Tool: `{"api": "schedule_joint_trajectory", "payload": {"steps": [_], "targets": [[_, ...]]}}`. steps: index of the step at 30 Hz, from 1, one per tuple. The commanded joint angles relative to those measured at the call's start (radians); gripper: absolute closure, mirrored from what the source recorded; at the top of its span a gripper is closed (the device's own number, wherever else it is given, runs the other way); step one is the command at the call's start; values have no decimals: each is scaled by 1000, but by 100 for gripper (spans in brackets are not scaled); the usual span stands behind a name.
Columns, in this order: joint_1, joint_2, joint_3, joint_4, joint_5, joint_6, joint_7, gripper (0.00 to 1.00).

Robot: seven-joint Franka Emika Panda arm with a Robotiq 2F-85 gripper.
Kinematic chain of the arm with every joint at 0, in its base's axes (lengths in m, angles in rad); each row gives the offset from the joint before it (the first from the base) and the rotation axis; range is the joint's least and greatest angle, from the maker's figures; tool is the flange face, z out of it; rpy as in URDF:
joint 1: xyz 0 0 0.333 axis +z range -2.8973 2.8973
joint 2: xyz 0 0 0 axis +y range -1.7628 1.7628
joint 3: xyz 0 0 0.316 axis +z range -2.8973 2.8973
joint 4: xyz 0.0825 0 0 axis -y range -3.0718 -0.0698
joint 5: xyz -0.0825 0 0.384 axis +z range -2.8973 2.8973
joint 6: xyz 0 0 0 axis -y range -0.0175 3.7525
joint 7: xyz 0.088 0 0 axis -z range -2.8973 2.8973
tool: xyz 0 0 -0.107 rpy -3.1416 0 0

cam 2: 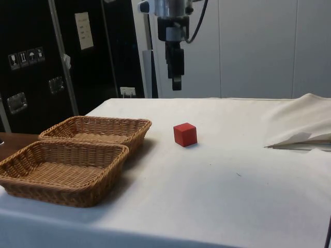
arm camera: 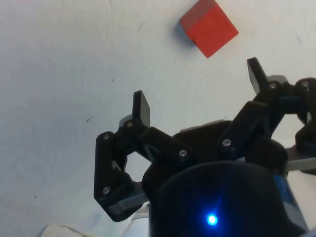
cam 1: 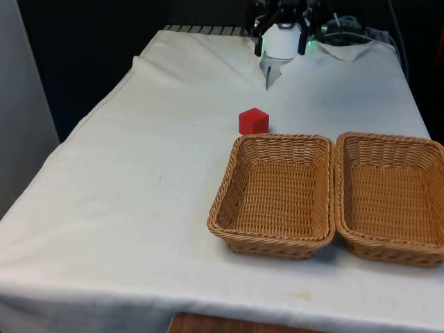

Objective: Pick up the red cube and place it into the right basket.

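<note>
A red cube (cam 1: 253, 121) (cam 2: 185, 134) (arm camera: 209, 27) rests on the white cloth, just beyond the far left corner of the left wicker basket (cam 1: 280, 137) (cam 2: 103, 120). The right wicker basket (cam 1: 388, 137) (cam 2: 57, 183) stands against it on the front view's right; neither basket has anything in it. My gripper (cam 1: 281, 43) (cam 2: 177, 77) (arm camera: 198, 90) hangs high over the cloth, farther back than the cube and well apart from it. It is open, and only bare cloth shows between its fingers (arm camera: 141, 106).
The cloth is rucked into a raised fold (cam 1: 347, 50) (cam 2: 302, 129) near the far end of the table, on the front view's right. Bare cloth spreads across the front view's left half. Dark cabinets (cam 2: 31, 62) stand behind the baskets.
</note>
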Motion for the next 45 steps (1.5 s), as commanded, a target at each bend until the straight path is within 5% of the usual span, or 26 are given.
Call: {"api": "schedule_joint_trajectory", "payload": {"steps": [1,6,13,15,23,45], "targets": [[7,4,-1,-5,19,16,-19,0],[1,23,2,-2,31,23,-46,0],[7,63,2,-6,141,53,-173,0],[1,66,2,-2,129,45,-166,0],[4,115,4,1,229,60,-298,0],[2,254,2,42,173,80,-361,0]]}}
